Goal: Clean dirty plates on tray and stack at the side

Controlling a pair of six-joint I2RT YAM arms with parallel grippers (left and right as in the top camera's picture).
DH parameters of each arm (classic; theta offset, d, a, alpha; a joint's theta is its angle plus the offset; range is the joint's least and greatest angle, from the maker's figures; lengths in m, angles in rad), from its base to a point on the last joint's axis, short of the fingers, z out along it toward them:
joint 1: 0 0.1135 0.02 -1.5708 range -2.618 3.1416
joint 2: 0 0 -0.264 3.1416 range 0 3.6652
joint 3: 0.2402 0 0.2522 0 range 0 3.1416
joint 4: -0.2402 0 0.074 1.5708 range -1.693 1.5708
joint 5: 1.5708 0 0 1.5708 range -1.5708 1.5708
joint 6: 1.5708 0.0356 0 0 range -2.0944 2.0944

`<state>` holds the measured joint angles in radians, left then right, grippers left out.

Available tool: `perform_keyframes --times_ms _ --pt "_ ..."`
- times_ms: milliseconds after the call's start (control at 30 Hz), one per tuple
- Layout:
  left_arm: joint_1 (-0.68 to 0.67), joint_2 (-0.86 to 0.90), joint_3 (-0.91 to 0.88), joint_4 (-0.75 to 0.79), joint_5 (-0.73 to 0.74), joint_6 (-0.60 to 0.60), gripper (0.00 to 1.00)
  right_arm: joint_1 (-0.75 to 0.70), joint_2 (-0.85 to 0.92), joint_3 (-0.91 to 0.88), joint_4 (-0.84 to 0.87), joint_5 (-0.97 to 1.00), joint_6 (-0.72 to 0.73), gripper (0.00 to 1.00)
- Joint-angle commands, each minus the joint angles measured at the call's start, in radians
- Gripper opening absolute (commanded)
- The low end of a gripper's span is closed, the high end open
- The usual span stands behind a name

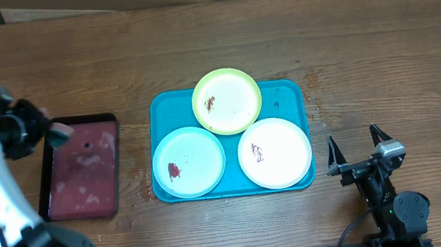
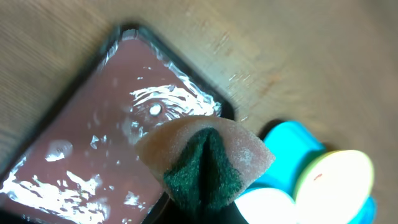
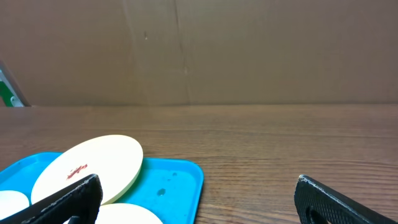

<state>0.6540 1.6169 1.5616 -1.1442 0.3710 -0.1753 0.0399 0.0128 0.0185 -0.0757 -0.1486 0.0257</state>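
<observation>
Three plates lie on the turquoise tray (image 1: pixel 285 95): a yellow-green one (image 1: pixel 227 101) at the back, a light blue one (image 1: pixel 188 162) front left and a white one (image 1: pixel 275 152) front right, each with a small smudge. My left gripper (image 1: pixel 52 133) hovers over the dark red tray's far left corner, shut on a folded tan sponge (image 2: pixel 205 162) with a green scouring side. My right gripper (image 1: pixel 357 151) is held open above the table right of the turquoise tray, nothing between its fingers. The right wrist view shows the yellow-green plate (image 3: pixel 87 168) and the tray's corner (image 3: pixel 177 180).
A dark red tray (image 1: pixel 82 167) with a black rim, wet inside, lies left of the turquoise tray. Bare wooden table (image 1: pixel 381 56) stretches behind and to the right. A cardboard wall (image 3: pixel 199 50) rises at the table's far edge.
</observation>
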Motion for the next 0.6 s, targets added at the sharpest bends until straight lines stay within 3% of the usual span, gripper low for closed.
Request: perform_keyframes --times_ms 0,267,367,567 --pt "0.065 -0.050 -0.035 0.020 0.243 0.101 0.04 -0.004 -0.010 -0.010 0.003 0.014 -0.004 1.00" --pt "0.236 -0.048 -0.290 0.161 0.694 0.252 0.04 -0.004 -0.010 -0.010 0.003 0.014 -0.004 1.00" --pt "0.277 -0.027 -0.343 0.208 0.733 0.335 0.04 -0.004 -0.010 -0.010 0.003 0.014 -0.004 1.00" --pt "0.294 0.053 -0.388 0.331 0.829 0.337 0.04 -0.004 -0.010 -0.010 0.003 0.014 -0.004 1.00"
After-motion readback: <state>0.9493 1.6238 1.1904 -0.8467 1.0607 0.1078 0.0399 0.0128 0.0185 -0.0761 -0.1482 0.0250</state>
